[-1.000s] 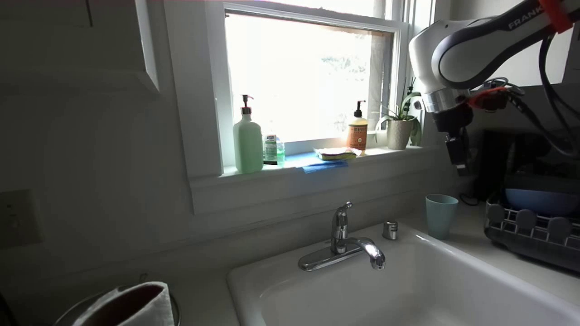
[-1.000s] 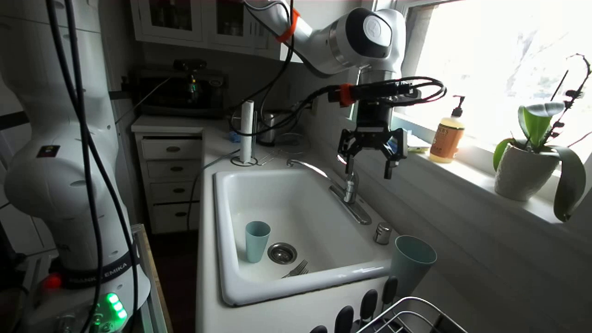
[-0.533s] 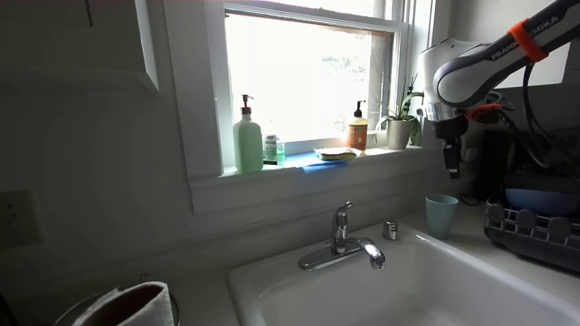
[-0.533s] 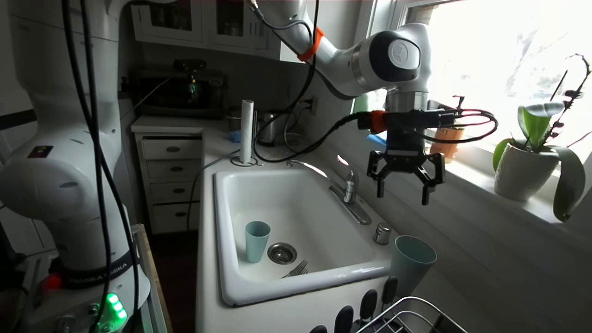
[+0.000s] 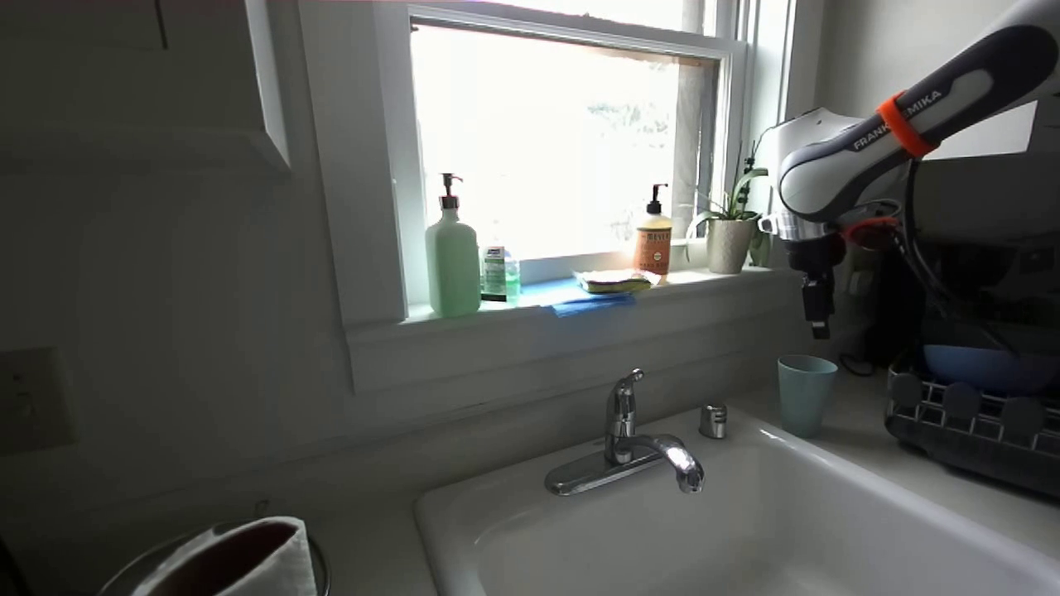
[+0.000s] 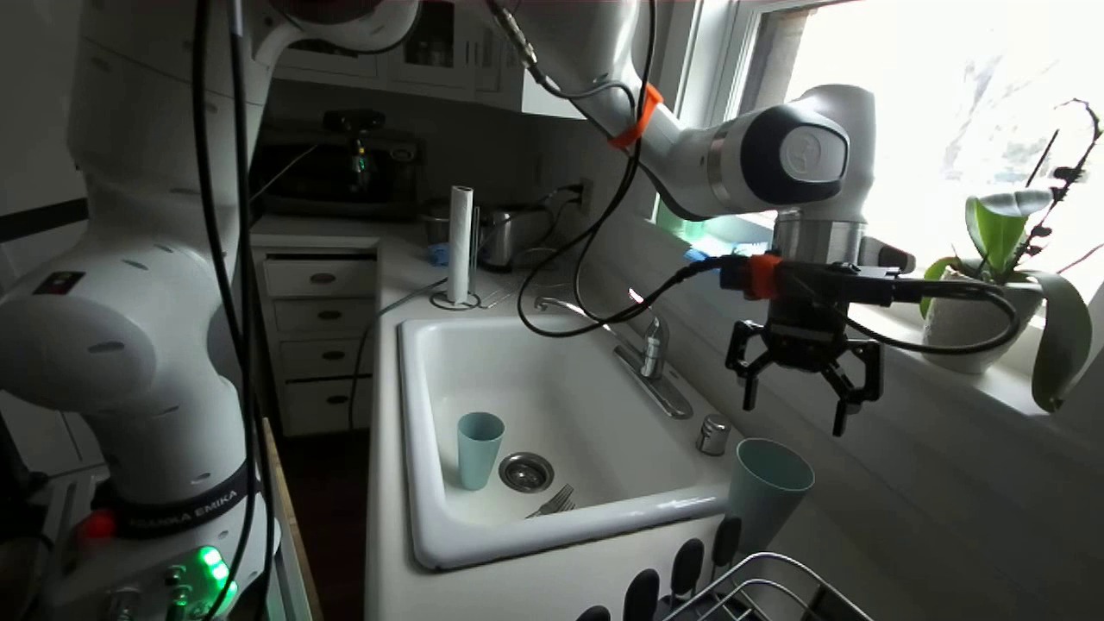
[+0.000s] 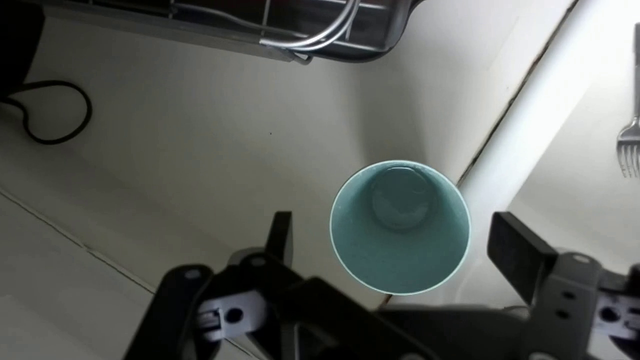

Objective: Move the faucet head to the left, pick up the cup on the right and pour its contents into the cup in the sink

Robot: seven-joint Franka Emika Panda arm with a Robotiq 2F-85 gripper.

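1. Premises: a dim kitchen. In an exterior view, from left to right, stood drawers [image 6: 321, 319], the white bench [image 6: 517, 586] with its sink [image 6: 421, 431], and a daylit window [image 6: 931, 129].
2. Toward the bench's left edge, the sink cup [image 6: 479, 461] stood upright in the basin, beside the drain [image 6: 526, 473]. It was judged the receiver for the pour.
3. Along the bench's right edge, the faucet head [image 5: 686, 468] hung over the basin, well apart from the sink cup. The first step was judged complete.
4. Farther right, by the sink's near right corner, the counter cup [image 6: 768, 500] stood upright, the gripper [image 6: 794, 414] above it. Step in hand, as judged: the approach to pick up this cup. Its contents could not be made out with certainty.
5. Next move called for, in this inspector's judgement: a straight descent with the fingers [image 7: 520, 255] straddling the rim, then a moderate squeeze, keeping the cup level.
6. Jaws: wide apart, holding nothing. In the wrist view the counter cup showed between them, touching neither finger and nearer the right-hand one. A small centring correction appeared advisable.
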